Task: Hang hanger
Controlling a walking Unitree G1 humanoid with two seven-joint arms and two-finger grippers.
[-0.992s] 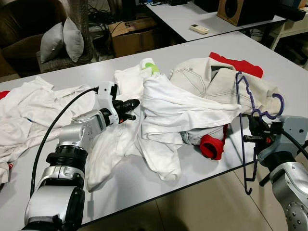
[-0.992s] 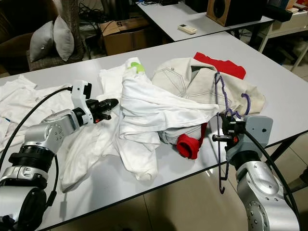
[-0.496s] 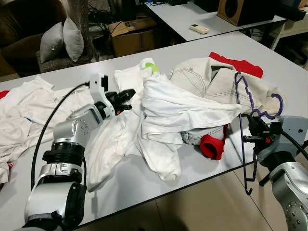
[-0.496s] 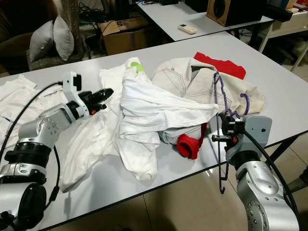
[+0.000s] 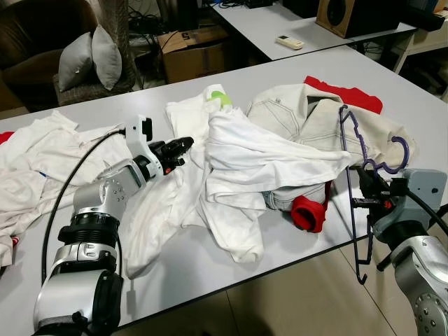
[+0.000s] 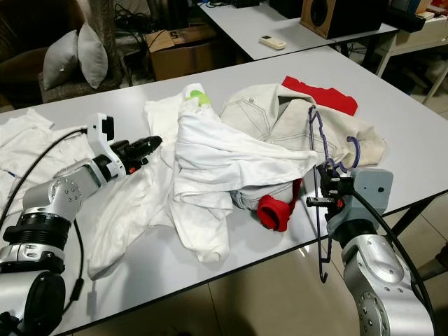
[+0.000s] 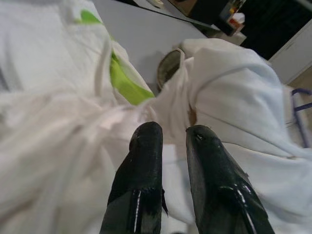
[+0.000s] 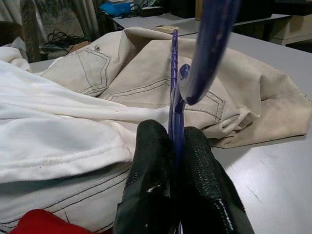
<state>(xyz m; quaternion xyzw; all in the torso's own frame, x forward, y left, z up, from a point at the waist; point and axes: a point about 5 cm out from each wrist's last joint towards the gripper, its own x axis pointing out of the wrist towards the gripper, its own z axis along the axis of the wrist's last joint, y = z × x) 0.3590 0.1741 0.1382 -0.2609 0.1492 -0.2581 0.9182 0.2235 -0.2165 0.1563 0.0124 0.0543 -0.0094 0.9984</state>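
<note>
A purple wire hanger [image 5: 348, 164] stands upright at the table's near right edge, its hook [image 5: 397, 152] curling to the right and its lower bar hanging below the tabletop. My right gripper [image 5: 365, 190] is shut on its stem, seen close in the right wrist view [image 8: 174, 141]. My left gripper [image 5: 183, 145] hovers low over white clothes left of the centre pile, fingers [image 7: 144, 161] slightly open with nothing between them. A white T-shirt [image 5: 259, 157] lies over beige jeans [image 5: 308, 115] in the middle of the grey table [image 5: 203, 269].
A red cuff [image 5: 306, 213] sticks out under the pile, and a red cloth [image 5: 350, 94] lies behind the jeans. More white clothes [image 5: 42, 161] cover the table's left side. Beyond stand a second table with a remote [image 5: 289, 42], a cardboard box [image 5: 192, 56] and cushions [image 5: 94, 56].
My left gripper lifted and swung slightly left, then dropped back a little over the white clothes. The right gripper and the hanger have barely moved.
</note>
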